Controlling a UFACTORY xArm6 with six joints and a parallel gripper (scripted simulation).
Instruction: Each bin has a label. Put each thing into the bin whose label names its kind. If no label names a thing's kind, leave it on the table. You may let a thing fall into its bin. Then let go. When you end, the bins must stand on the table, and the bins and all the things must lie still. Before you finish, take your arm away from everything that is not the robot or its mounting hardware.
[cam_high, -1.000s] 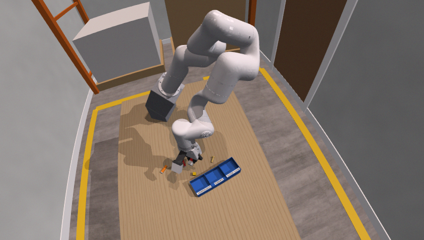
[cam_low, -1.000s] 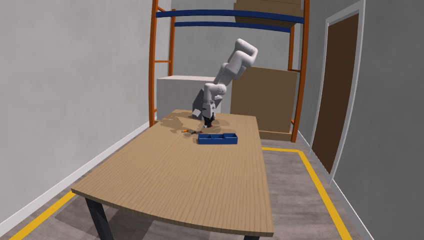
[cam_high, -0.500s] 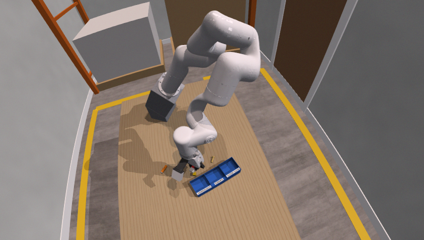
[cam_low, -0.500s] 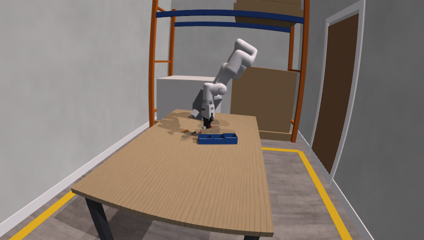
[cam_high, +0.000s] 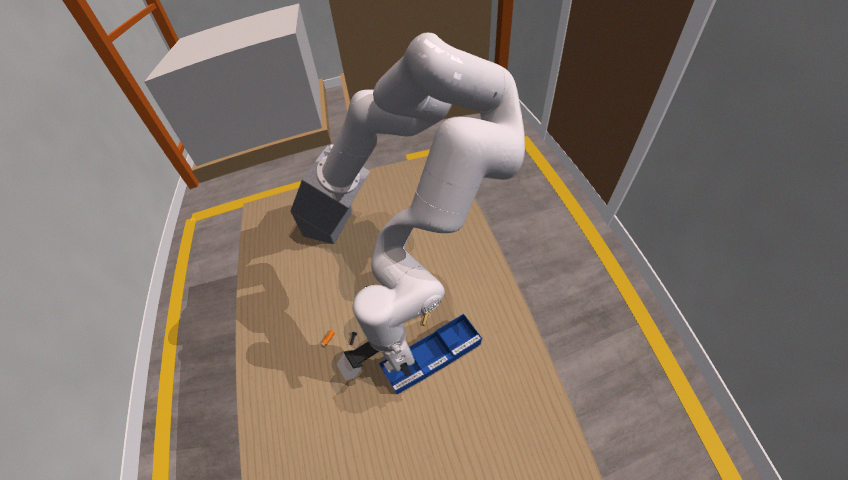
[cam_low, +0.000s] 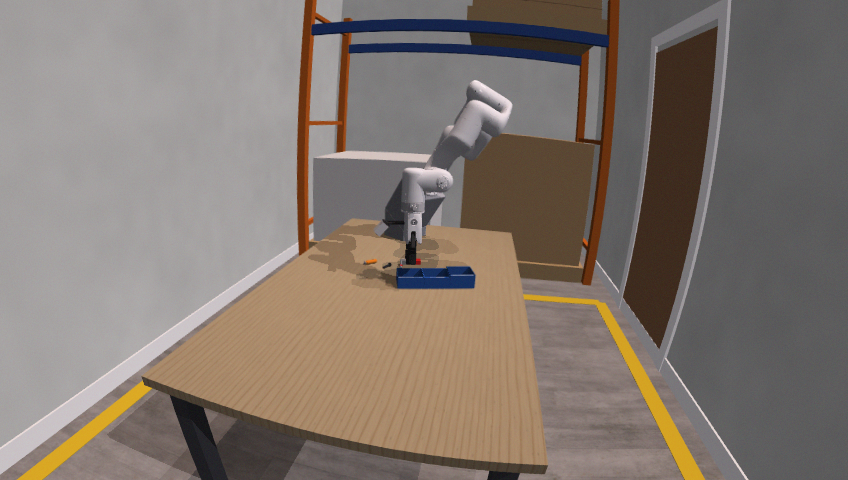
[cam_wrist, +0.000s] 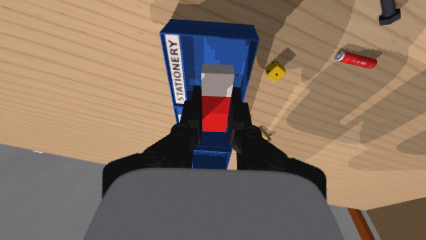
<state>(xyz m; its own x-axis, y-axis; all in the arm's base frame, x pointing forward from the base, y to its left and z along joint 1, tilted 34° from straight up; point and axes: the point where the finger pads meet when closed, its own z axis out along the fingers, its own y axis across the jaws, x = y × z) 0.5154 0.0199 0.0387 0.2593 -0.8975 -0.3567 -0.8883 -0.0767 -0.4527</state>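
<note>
Claw: I read the claw (cam_high: 405, 367) (cam_low: 411, 261) (cam_wrist: 215, 99) as closed on the red-and-white block (cam_low: 418, 261) (cam_wrist: 216, 114), its pale end poking out toward 12 o'clock in the wrist view.
Block: it hangs over the end bin, at 8 o'clock in the row of blue bins (cam_high: 437, 371) (cam_low: 435, 282) (cam_wrist: 210, 27) from the top. I take it for an eraser; if that's wrong, this is the wrong bin.
"STATIONERY" label: readable at 10 o'clock of the claw in the wrist view. The other two are too small for me to read, so guessing at them could missort later things.
Bin walls: the pale end sits well forward of my fingers. Lowering off-centre could catch a rim and tip the block out or shove the bins.
Release: opening wide down inside could press the fingers on the walls; I'd let go from just above.
Yellow die (cam_wrist: 275, 71): at 2 o'clock on the worktop (cam_high: 476, 416) (cam_low: 357, 356) (cam_wrist: 75, 75), just beside the bins; a sideways nudge could trap or roll it.
Red battery (cam_wrist: 356, 59): farther out at 2 o'clock, round, and likely to roll if brushed.
Dark bolt (cam_high: 352, 337) (cam_low: 387, 265) (cam_wrist: 389, 15): at 10 o'clock from the top; a low retreat that way could knock it.

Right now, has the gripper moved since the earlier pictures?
Yes. In the top view, the gripper went toward the blue bins, over the stationery end.
</note>
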